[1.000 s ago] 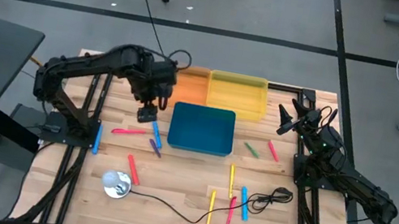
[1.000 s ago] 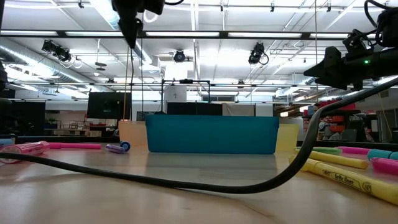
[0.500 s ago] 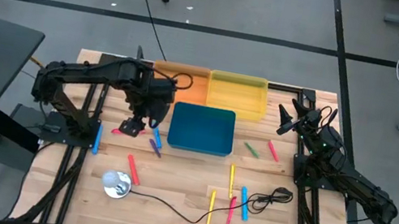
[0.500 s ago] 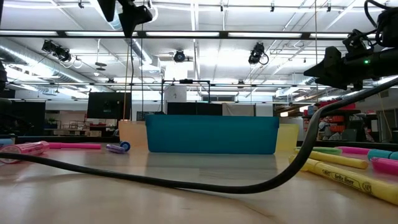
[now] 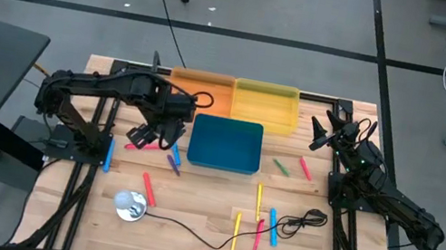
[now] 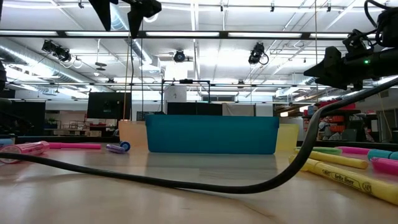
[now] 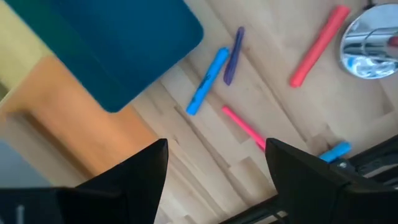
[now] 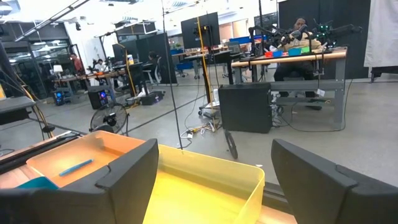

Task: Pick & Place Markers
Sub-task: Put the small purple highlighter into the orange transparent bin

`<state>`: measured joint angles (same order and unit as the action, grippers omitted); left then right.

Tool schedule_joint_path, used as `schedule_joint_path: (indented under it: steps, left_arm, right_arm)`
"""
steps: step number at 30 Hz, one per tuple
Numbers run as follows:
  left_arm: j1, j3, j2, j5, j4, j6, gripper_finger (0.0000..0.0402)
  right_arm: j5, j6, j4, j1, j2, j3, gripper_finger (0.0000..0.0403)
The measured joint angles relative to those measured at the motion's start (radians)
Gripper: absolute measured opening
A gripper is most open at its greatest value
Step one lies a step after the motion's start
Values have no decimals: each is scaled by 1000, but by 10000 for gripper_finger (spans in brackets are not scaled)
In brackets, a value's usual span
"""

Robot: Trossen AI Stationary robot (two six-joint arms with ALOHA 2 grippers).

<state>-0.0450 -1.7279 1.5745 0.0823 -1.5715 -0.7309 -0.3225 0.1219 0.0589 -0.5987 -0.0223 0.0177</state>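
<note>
Centrally, the left claw (image 5: 142,136) hangs open and empty above the surface (image 5: 204,232), its two dark fingers (image 7: 134,177) spread wide. Directly beneath it lie a pink marker (image 7: 244,127), a blue marker (image 7: 207,81) and a purple marker (image 7: 233,55); slightly farther out sit a red marker (image 7: 318,46) and a shiny round metal object (image 7: 369,43). Beside the claw, toward the middle, stands the blue bin (image 5: 225,143), with the orange bin (image 5: 210,95) and yellow bin (image 5: 265,103) behind it. Farther away, green and pink markers (image 5: 291,166) and a yellow, blue and pink cluster (image 5: 259,222) lie loose, crossed by a black cable (image 5: 212,238).

The right claw (image 5: 321,133) waits open and empty at the far edge, facing the yellow bin.

Progress appears early: one blue marker (image 8: 75,166) rests in the orange bin, while most markers are yet to be collected.

Dark print runs along a yellow marker (image 6: 345,177) in the low view, too small to read.
</note>
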Motion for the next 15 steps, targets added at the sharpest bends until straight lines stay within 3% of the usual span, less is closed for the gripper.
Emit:
schedule_joint_path:
  steps: [6,15]
  left_arm:
    - [0,15,0,-27,0,-23,275]
    - [4,195,0,-27,62,-34,275]
  right_arm:
    - [0,0,0,0,0,0,314]
    - [0,0,0,0,0,0,314]
